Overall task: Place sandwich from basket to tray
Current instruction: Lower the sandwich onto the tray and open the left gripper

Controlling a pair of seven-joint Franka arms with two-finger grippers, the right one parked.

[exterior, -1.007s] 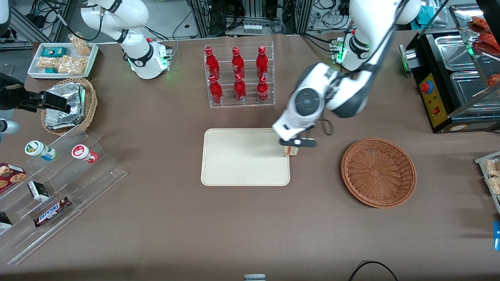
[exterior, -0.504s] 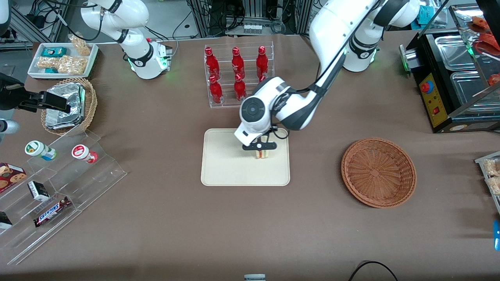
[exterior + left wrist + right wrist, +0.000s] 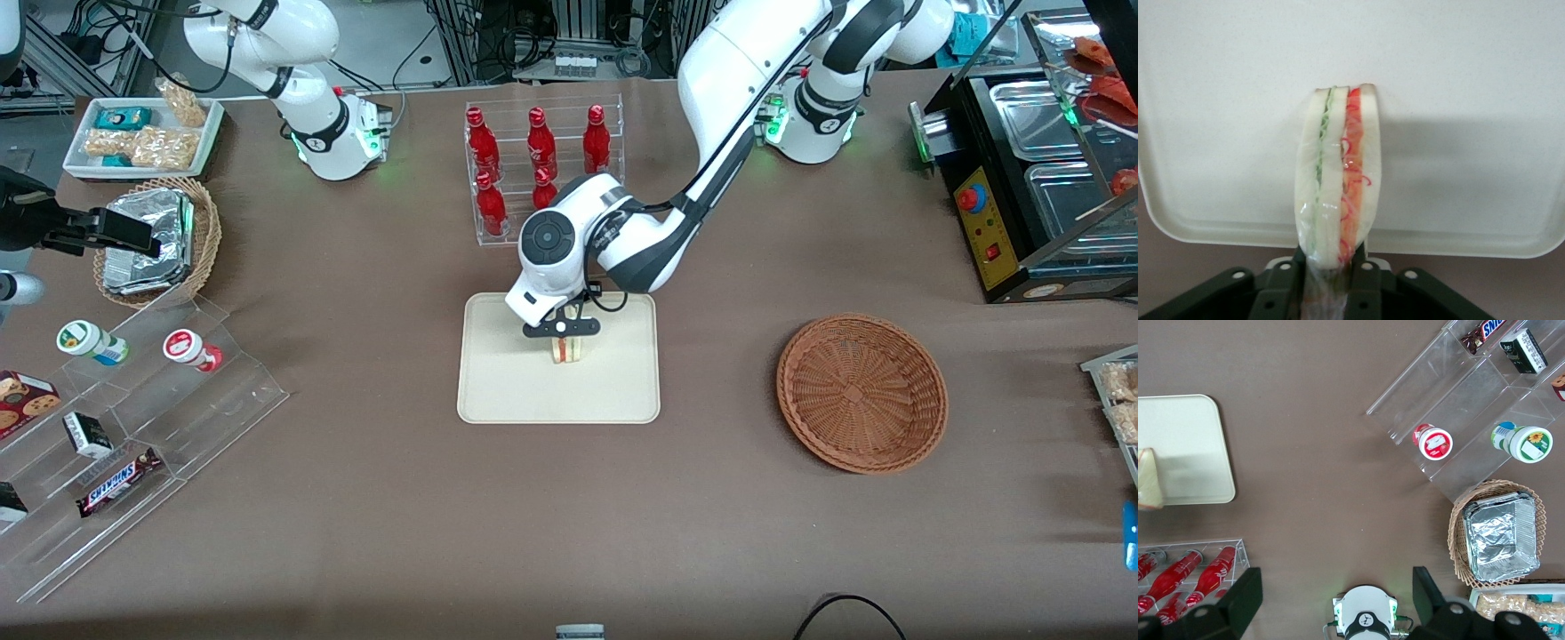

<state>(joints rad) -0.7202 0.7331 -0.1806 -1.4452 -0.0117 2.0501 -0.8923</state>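
My gripper (image 3: 564, 342) hangs over the middle of the cream tray (image 3: 498, 400), shut on the sandwich (image 3: 566, 350). In the left wrist view the wrapped wedge of white bread with red and green filling (image 3: 1338, 180) stands on edge between the two black fingers (image 3: 1281, 283), its tip pointing at the tray (image 3: 1471, 100) below. I cannot tell whether the wedge touches the tray. The reddish-brown basket (image 3: 861, 392) sits toward the working arm's end of the table with nothing in it. The right wrist view catches a corner of the sandwich (image 3: 1149, 489) over the tray (image 3: 1191, 440).
A clear rack of red bottles (image 3: 542, 173) stands just farther from the front camera than the tray, under my arm's elbow. A tan basket with foil packets (image 3: 156, 240), a white snack tray (image 3: 142, 133) and a stepped acrylic shelf (image 3: 133, 427) lie toward the parked arm's end.
My gripper has carried the sandwich from the tray's edge nearest the basket to above the tray's middle, and it has come lower.
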